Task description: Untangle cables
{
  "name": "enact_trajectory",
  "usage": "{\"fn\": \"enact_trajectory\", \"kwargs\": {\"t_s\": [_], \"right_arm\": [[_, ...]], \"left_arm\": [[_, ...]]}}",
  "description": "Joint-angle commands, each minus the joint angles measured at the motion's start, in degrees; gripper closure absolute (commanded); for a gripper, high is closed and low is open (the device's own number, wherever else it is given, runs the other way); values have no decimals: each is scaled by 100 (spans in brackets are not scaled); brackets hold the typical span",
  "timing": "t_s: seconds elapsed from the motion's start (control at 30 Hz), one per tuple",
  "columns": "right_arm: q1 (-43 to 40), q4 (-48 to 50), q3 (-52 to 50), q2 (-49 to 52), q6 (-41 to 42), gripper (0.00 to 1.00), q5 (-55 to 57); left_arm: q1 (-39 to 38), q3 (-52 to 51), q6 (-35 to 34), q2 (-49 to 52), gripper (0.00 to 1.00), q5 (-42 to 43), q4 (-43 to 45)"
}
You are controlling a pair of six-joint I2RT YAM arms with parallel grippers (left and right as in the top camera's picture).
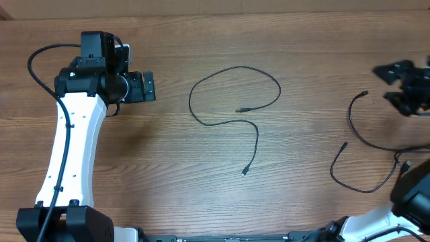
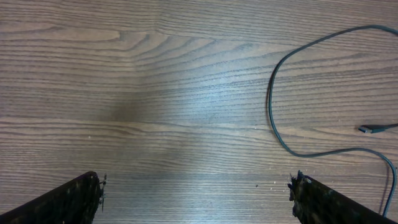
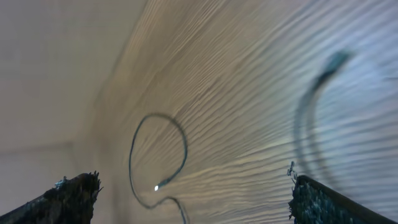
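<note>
a brown wood-grain table (image 1: 302, 40) fills the overhead view, its grain running left to right, with a soft pale sheen near the middle. three thin black cables lie loose on it, and none is knotted. the middle cable (image 1: 191, 101) makes one open loop at the centre of the table. one plug (image 1: 240, 109) rests inside that loop, and the tail winds nearer to a second plug (image 1: 244, 173). well to the right, the far-right cable (image 1: 351, 121) curves from its plug down and off toward the right edge. the near-right cable (image 1: 363, 190) bends in a hook just nearer. whether those two touch by the right edge i cannot tell. the white left arm (image 1: 67, 148) reaches up the left side. the left gripper (image 1: 149, 86) sits well left of the middle cable, apart from it. in its wrist view the fingers (image 2: 81, 199) stand wide apart over bare wood with nothing between them. the right gripper (image 1: 390, 84) is at the far right, blurred, just right of the far-right cable's plug. its wrist view is also blurred, but the fingers (image 3: 68, 199) are spread and hold nothing. beyond the table edge in that view there is only a pale, plain area, too blurred to make out.
</note>
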Motion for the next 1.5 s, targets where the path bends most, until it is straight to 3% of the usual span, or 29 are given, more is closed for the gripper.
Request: {"fn": "enact_trajectory", "kwargs": {"t_s": [0.0, 0.53, 0.77, 1.13, 1.27, 1.47], "right_arm": [[595, -61, 118, -439, -66, 0, 323], [4413, -118, 118, -535, 317, 0, 2656], [5689, -9, 118, -535, 315, 0, 2704], [6979, 372, 116, -356, 981, 0, 2702], [7407, 525, 116, -35, 1049, 0, 2704], [7720, 820, 116, 118, 1309, 0, 2861]], "left_arm": [[-2, 55, 107, 39, 1, 61, -7], [-2, 55, 107, 39, 0, 61, -7], [-2, 55, 107, 39, 0, 61, -7], [-2, 55, 109, 39, 0, 61, -7], [-2, 55, 369, 39, 0, -1016, 988], [-2, 55, 369, 39, 0, -1047, 1064]]}}
